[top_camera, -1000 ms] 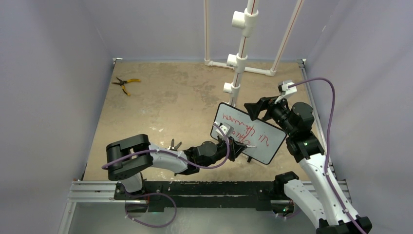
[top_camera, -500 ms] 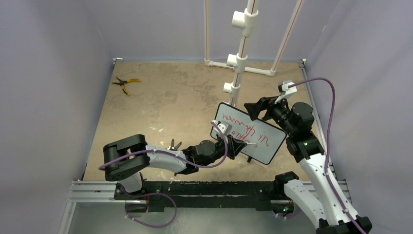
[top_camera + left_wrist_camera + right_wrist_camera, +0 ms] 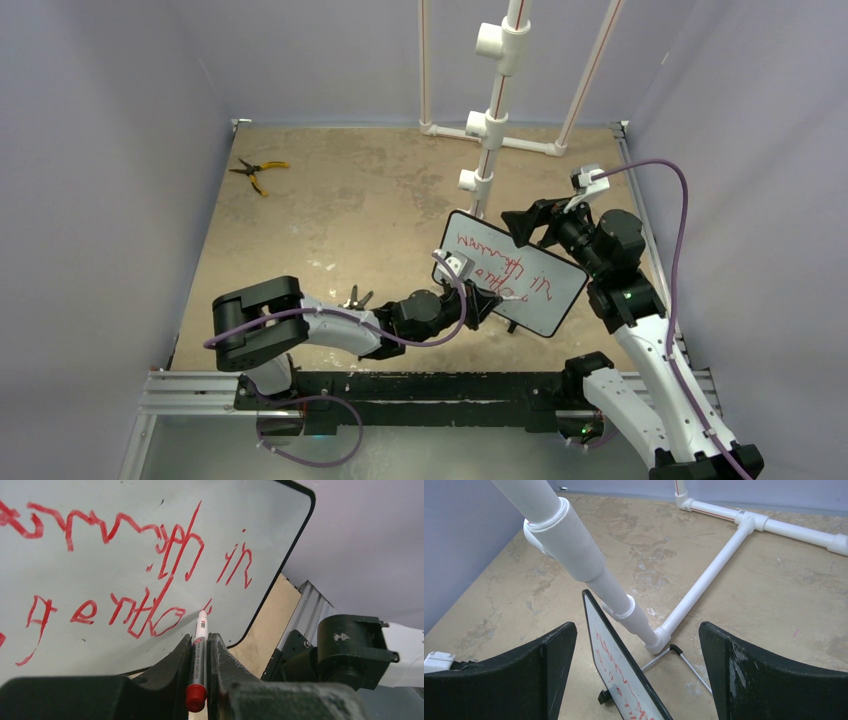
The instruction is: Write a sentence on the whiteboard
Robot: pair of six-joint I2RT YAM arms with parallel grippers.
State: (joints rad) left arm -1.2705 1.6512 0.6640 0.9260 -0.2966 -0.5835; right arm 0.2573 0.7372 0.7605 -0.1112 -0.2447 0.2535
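Top view: the whiteboard [image 3: 545,305] is seen propped on the bench [image 3: 330,210], between the left pincer [image 3: 492,298] and the right pincer [image 3: 527,222].

Left wrist: the left pincer [image 3: 200,644] is pressed together on a red marker [image 3: 201,627]. Its tip is found just ahead, at the sentence [image 3: 145,615] on the whiteboard [image 3: 90,575]; contact cannot be told.

Right wrist: the right pincer [image 3: 636,630] is spread, nothing held. The whiteboard [image 3: 619,680] edge and a white pipe frame [image 3: 574,545] are noted ahead, between the fingers.

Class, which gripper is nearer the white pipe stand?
Right. The right gripper hangs open just beside the pipe stand; the left gripper is across the whiteboard, holding a marker.
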